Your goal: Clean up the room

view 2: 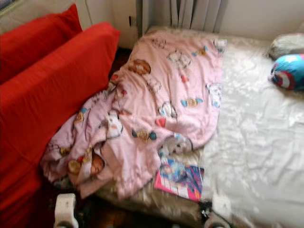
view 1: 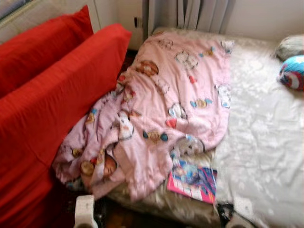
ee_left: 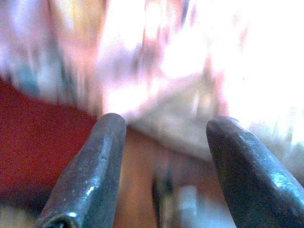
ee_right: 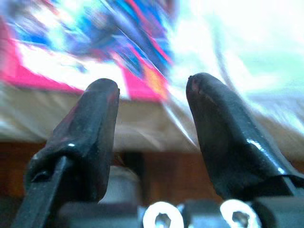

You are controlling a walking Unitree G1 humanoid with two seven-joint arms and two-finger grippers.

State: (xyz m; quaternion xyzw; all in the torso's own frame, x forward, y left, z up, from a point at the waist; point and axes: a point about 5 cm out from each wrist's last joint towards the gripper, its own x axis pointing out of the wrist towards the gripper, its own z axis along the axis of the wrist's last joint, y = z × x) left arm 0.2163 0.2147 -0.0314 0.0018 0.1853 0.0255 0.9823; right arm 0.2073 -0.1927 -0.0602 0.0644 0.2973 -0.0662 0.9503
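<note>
A crumpled pink blanket (view 1: 166, 109) with cartoon prints lies across the left half of the bed (view 1: 266, 142), its lower corner hanging over the near edge. A pink and blue picture book (view 1: 192, 181) rests on the mattress near the front edge, just beside the blanket. My left gripper (ee_left: 164, 128) is open, low in front of the bed edge, with the blurred blanket ahead of it. My right gripper (ee_right: 152, 90) is open too, just short of the book (ee_right: 90, 47), with nothing between its fingers.
A red sofa (view 1: 52, 95) stands close along the bed's left side, leaving a narrow dark gap. A round blue, red and white cushion (view 1: 293, 72) and a grey pillow (view 1: 290, 45) lie at the far right. Grey curtains (view 1: 199, 13) hang behind the bed.
</note>
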